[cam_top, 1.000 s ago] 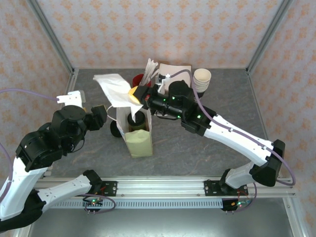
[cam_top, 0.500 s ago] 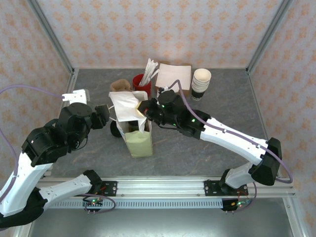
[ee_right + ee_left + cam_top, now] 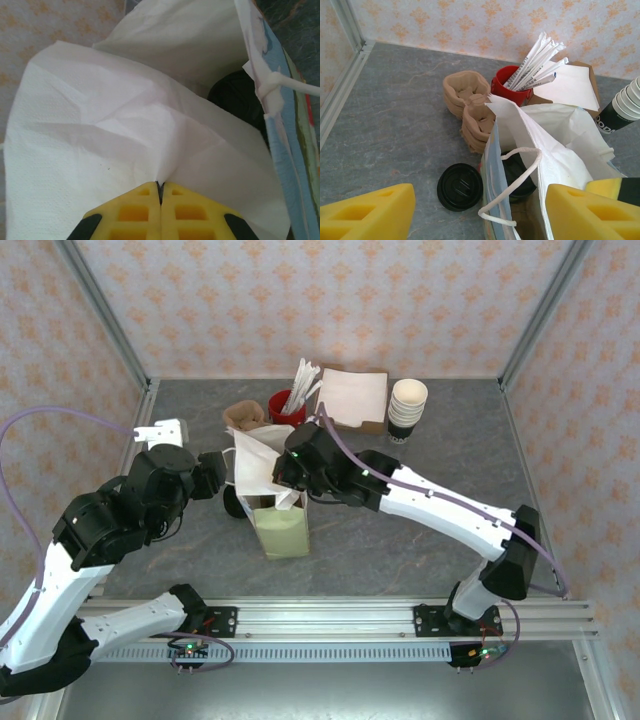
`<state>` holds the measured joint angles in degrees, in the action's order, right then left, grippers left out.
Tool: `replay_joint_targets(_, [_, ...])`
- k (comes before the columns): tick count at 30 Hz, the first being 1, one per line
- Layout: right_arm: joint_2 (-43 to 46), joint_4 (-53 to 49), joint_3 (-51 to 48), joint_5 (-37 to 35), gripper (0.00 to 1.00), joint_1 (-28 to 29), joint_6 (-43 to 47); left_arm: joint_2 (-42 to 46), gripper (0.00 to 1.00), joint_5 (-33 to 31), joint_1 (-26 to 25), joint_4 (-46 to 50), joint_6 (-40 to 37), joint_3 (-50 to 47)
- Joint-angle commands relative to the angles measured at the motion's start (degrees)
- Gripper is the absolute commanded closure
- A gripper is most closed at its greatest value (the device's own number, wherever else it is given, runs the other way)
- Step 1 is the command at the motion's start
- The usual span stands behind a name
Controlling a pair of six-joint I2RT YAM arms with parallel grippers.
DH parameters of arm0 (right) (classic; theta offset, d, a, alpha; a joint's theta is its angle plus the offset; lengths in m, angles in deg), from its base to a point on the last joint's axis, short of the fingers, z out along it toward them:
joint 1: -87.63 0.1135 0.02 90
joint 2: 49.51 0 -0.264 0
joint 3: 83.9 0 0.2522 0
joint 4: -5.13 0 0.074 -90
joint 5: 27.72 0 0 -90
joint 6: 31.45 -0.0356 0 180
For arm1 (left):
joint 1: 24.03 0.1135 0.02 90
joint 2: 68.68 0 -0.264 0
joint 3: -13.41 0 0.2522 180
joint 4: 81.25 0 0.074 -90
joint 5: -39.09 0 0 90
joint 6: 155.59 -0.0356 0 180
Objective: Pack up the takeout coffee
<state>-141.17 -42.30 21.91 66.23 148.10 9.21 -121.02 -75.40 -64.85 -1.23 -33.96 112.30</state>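
Observation:
The paper bag (image 3: 282,528) stands upright at mid-table, with its blue side and white handle (image 3: 517,192) in the left wrist view. The takeout coffee (image 3: 520,175) sits inside it, showing only its dark top (image 3: 237,97). My right gripper (image 3: 287,470) is over the bag mouth, shut on a white napkin (image 3: 125,125) that drapes over the opening (image 3: 255,462). My left gripper (image 3: 480,220) is open just left of the bag (image 3: 215,480), its yellow fingers (image 3: 370,215) either side of the bag's handle and not touching it.
A black lid (image 3: 460,186) lies on the table left of the bag (image 3: 232,502). Behind are brown cup carriers (image 3: 243,415), a red cup of wrapped sticks (image 3: 288,403), a napkin stack (image 3: 352,397) and stacked cups (image 3: 407,405).
My right gripper has come down and leftward with the napkin, from spread high behind the bag to draped over its mouth. The left arm has edged slightly closer to the bag.

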Motion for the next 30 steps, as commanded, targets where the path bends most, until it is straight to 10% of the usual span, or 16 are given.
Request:
replay_joint_targets(1, [-2.5,-8.0,4.9,-3.6,1.0,0.7,4.3,0.2,0.3,-1.6,0.5,1.0,0.1,1.2])
replay_joint_targets(19, [-4.6,-13.0,15.2,-7.9,0.63,1.1,11.3,0.7,0.3,-0.8,0.5,0.5,-0.1,0.4])
replay_joint_targets(30, [-6.6,-13.4,18.5,-8.1,0.62,1.1,12.8,1.2,0.3,-0.5,0.5,0.3,-0.2,-0.3])
